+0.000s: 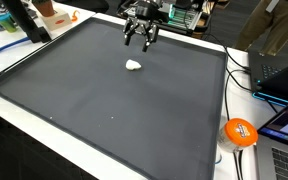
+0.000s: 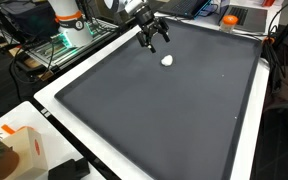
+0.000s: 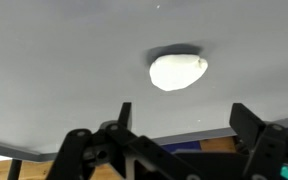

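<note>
The gripper (image 1: 139, 42) is seen with its jaws spread wide and empty, hung just above the dark mat (image 1: 114, 110) that covers the counter (image 2: 47, 100). The small white lump (image 1: 133, 65) is found lying on the mat near the fingertips, apart from them and untouched. The work is judged to be at its start: the lump is framed ahead of the jaws in the wrist view, but no grasp has been made.

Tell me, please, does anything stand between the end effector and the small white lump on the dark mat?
Nothing visible does. The open end effector hovers apart from the white lump, and only bare dark mat lies between them in both exterior views and in the wrist view.
</note>
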Robot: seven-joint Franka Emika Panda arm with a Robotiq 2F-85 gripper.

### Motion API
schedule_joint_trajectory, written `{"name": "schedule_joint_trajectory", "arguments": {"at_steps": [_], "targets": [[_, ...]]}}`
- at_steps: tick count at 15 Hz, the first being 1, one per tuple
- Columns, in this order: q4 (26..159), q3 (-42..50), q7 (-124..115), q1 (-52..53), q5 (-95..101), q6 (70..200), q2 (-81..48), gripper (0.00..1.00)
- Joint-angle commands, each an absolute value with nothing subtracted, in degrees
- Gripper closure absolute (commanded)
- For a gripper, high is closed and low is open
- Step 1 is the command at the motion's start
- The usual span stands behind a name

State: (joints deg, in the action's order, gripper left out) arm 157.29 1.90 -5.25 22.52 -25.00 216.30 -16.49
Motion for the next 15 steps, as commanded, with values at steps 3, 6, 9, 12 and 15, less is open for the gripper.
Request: {"name": "schedule_joint_trajectory", "arguments": {"at_steps": [3, 6, 9, 12, 15], "targets": [[156.0, -2.4, -5.14, 21.5, -29.11, 228.47, -22.81, 0.0], [156.46, -3.52, -4.54, 20.27, -29.03, 229.51, -21.97, 0.0], [155.71, -3.65, -4.57, 20.06, -29.65, 231.8, -23.83, 0.0], [154.4, -4.25, -4.06, 20.56, -31.04, 232.96, -25.72, 0.0], [153.51, -4.77, -4.42, 20.74, -31.36, 233.61, -27.32, 0.0]]}}
